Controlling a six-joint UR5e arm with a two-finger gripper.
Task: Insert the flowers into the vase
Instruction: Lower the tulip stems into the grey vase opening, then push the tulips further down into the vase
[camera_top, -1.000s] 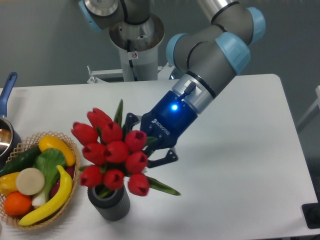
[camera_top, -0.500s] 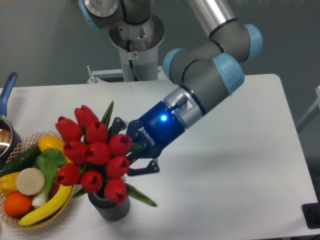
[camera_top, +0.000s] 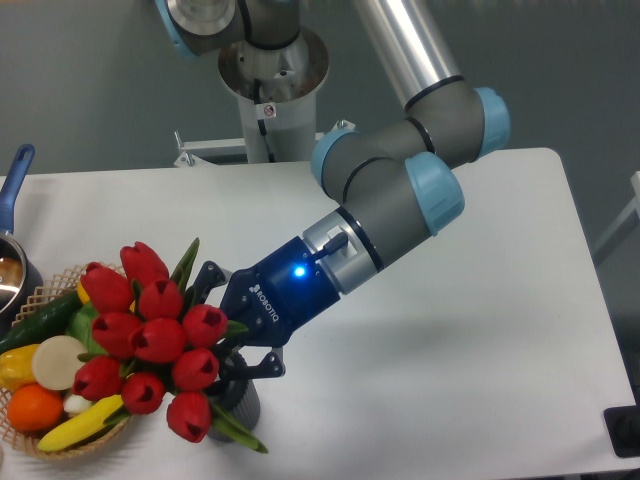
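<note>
The flowers (camera_top: 150, 340), red tulip buds on green stems with long leaves, hang tilted to the left over the near-left part of the table. My gripper (camera_top: 222, 330) is shut on their stems from the right, its blue body with a lit blue lamp behind it. The buds reach out over the wicker basket. Just under the gripper stands the vase (camera_top: 244, 402), a dark grey cylinder. Much of its right side shows, and its mouth is hidden behind the buds and leaves. Whether the stem ends are inside it I cannot tell.
A wicker basket (camera_top: 50, 290) with a banana, an orange, a cucumber and other produce stands at the left edge, partly under the buds. A blue pot handle (camera_top: 14, 180) sticks up at far left. The arm's base column (camera_top: 270, 95) stands behind the table.
The gripper has carried the flowers left and down. The buds now lean over the basket and cover part of the vase, which stood in plain view before.
</note>
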